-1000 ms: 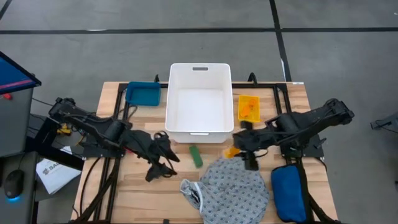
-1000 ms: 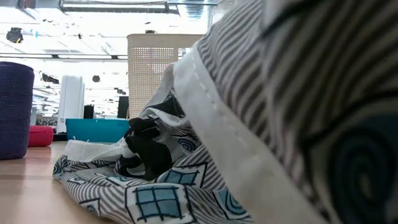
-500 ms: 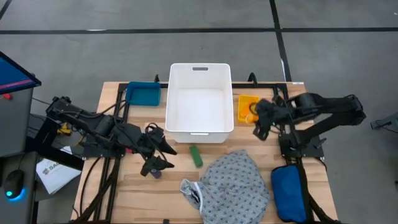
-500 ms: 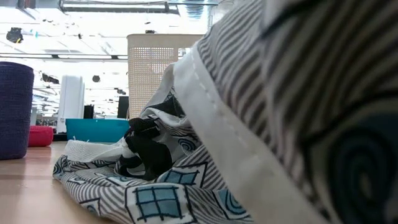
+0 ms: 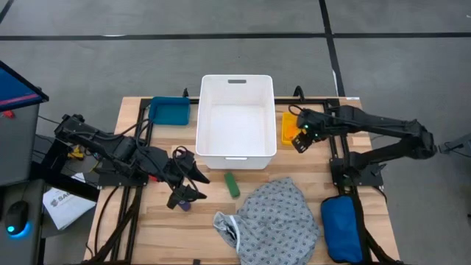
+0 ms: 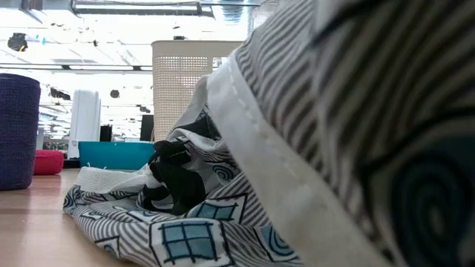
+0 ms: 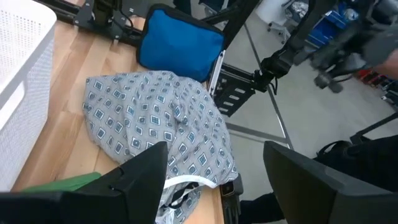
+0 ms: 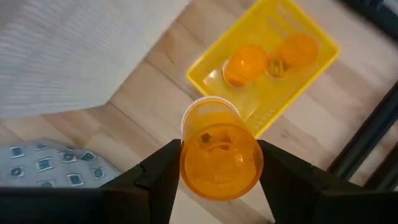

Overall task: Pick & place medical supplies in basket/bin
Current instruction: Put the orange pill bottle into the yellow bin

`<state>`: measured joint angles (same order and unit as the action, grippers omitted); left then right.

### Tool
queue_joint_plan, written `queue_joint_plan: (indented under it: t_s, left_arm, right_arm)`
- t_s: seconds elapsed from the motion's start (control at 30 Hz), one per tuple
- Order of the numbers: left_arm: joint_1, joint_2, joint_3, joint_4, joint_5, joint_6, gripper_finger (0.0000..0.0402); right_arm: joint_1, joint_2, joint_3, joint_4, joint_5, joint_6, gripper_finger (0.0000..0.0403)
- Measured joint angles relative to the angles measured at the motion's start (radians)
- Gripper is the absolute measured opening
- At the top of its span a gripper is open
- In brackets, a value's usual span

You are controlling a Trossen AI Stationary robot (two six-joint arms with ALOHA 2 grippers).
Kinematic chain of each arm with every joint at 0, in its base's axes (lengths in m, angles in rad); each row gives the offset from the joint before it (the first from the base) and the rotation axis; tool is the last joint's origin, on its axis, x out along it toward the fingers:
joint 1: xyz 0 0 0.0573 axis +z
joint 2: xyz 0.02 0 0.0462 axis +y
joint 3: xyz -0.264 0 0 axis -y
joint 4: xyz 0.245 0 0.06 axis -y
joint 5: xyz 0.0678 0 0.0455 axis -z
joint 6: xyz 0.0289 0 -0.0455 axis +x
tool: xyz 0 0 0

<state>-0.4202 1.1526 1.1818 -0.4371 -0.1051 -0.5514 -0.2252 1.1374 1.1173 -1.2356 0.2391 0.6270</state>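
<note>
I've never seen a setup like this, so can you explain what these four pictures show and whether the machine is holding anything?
It is a robot with two dark arms at a wooden table. One picture looks straight down, one looks level across the tabletop, and two come from cameras on the wrists. On the table are a white bin, a small yellow tray with orange bottles in it, a teal tray, a green piece, a grey patterned gown and a blue pouch. The right hand grips an orange pill bottle beside the bin, above the yellow tray. The left hand is open and holds nothing, high above the table.
</note>
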Motion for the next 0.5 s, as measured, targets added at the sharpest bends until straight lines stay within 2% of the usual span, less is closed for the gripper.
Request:
queue_joint_plan:
  t_s: [0.3,0.5]
  left_arm:
    - [0.0,0.0,0.0,-0.001,0.001,0.0,0.0258]
    - [0.0,0.0,0.0,-0.001,0.001,-0.002,0.0254]
  right_arm:
    - [-0.165,0.005,-0.157,0.146,-0.08,-0.073,0.0171]
    - [-0.271,0.032,-0.182,0.179,-0.094,-0.141,0.0197]
